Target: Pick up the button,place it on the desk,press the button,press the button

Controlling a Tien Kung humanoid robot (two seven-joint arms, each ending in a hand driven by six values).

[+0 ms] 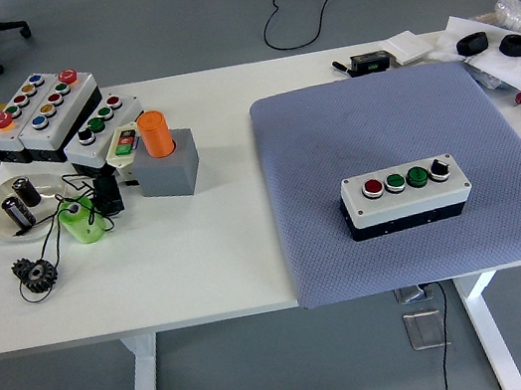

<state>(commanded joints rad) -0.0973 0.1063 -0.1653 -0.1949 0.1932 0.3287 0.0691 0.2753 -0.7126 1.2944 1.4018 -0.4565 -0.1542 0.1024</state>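
A white and black button box [406, 196] lies on the blue-grey mat [399, 120] at the right of the table. Its top carries a red button [373, 186], two green buttons [395, 181] and a black knob [439, 169]. Neither of my hands is in view.
Several other button boxes [44, 112] stand at the back left. An orange cylinder [156, 133] sits in a grey block [170, 165]. A plate [3, 222] with parts, a green part [79, 222], a gear [34, 272]. Small items [476, 43] lie at the back right.
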